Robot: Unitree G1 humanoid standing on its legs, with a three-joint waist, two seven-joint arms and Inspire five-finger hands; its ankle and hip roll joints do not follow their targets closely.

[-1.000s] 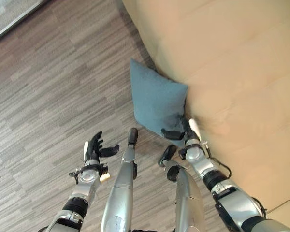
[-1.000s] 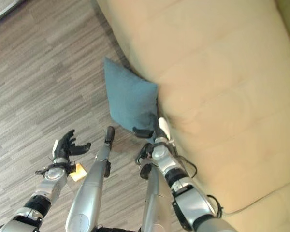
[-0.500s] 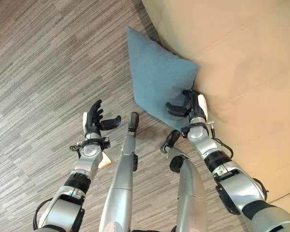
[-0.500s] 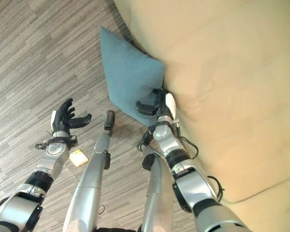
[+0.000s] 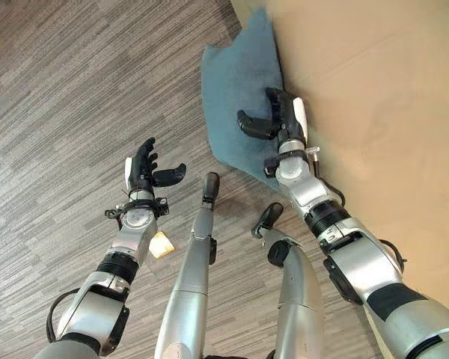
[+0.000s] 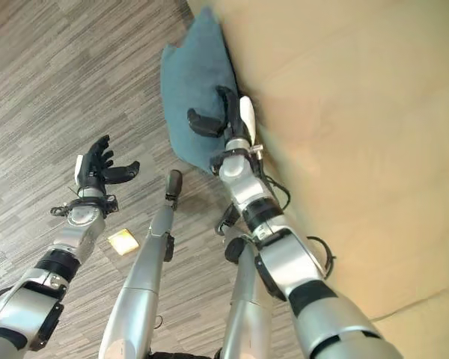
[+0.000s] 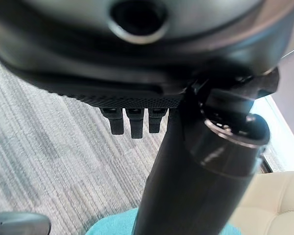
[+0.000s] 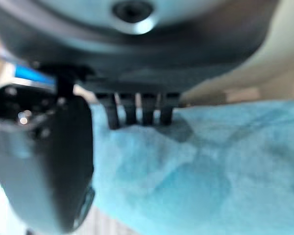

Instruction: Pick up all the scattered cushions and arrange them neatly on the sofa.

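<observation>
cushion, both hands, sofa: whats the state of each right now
blue cushion: tilted up against the sofa front, lower corner near the floor
right hand: open, against the cushion
left hand: open, holds nothing, over the floor
sofa: no cushion visible on it

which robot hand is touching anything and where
The right robot hand is open against the blue cushion by its edge nearest the sofa. The left robot hand is open, holding nothing.

Two shiny silver-grey arms with black rings at the joints. Each ends in a dark hand — left hand [image 5: 142, 170], right hand [image 5: 278, 120] — with a white cover on its outer side.
</observation>
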